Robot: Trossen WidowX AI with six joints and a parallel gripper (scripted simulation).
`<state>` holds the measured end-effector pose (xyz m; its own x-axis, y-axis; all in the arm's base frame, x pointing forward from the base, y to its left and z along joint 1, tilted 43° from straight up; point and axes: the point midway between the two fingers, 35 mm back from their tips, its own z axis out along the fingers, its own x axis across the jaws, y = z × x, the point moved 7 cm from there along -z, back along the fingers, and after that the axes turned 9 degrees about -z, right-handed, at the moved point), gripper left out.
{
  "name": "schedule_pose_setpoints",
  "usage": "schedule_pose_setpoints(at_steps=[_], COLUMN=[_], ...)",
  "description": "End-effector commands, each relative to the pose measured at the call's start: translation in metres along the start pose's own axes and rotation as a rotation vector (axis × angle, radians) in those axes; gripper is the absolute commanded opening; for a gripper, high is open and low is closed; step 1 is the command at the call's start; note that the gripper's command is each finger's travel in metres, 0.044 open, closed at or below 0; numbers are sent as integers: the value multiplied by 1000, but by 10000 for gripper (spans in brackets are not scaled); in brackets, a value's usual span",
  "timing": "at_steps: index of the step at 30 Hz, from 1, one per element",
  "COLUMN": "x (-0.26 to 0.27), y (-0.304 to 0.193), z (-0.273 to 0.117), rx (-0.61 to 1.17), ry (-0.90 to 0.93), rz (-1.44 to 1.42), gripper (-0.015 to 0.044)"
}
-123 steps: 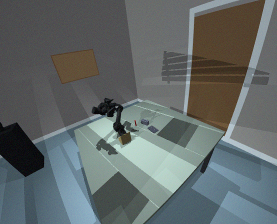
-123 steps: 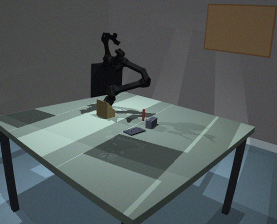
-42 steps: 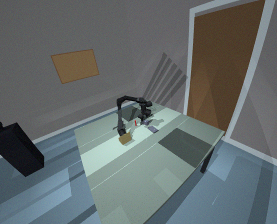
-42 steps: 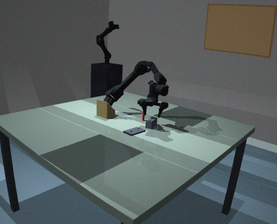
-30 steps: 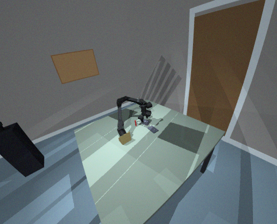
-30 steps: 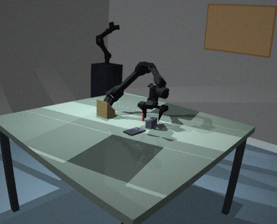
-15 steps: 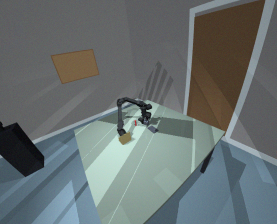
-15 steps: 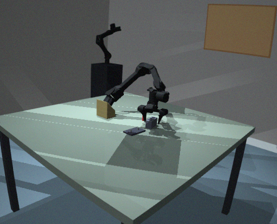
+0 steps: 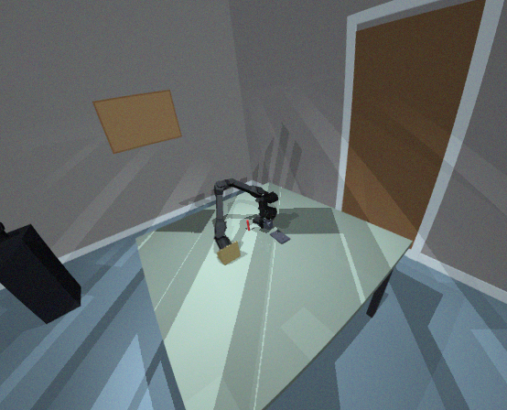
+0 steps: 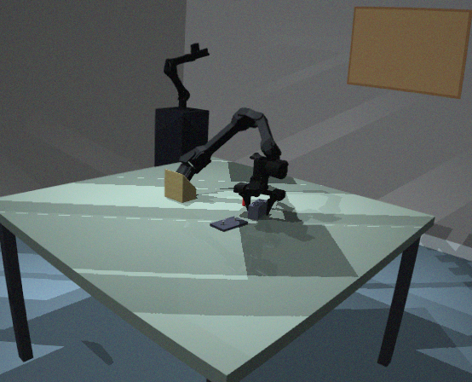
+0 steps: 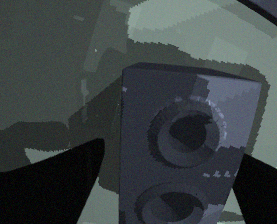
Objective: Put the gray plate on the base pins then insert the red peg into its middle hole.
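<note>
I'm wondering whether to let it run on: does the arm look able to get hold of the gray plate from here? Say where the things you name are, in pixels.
Probably yes: the open claw (image 10: 259, 213) straddles the gray plate (image 10: 256, 211) (image 11: 159, 110), a finger on either side, and nothing seems to stand between them.

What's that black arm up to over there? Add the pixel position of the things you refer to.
The robot's gripper (image 9: 264, 226) (image 10: 259, 213) (image 11: 166, 152) is lowered around a gray block with holes (image 9: 268, 224) (image 10: 256, 210) (image 11: 139, 125), its fingers on either side but apparently not clamped yet. The red peg (image 9: 248, 225) (image 10: 244, 203) is close by. The flat base with pins (image 9: 280, 236) (image 10: 229, 224) lies beside them, with nothing fitted on it.
</note>
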<state>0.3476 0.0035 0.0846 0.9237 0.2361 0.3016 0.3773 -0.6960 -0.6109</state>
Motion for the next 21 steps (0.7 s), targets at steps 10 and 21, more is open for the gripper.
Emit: schedule_pose_setpoints(at_steps=[10,21], x=[0,1], y=[0,2], z=[1,-6], rx=[5,2], ry=[0,-1], rz=[4,4], gripper=[111,0])
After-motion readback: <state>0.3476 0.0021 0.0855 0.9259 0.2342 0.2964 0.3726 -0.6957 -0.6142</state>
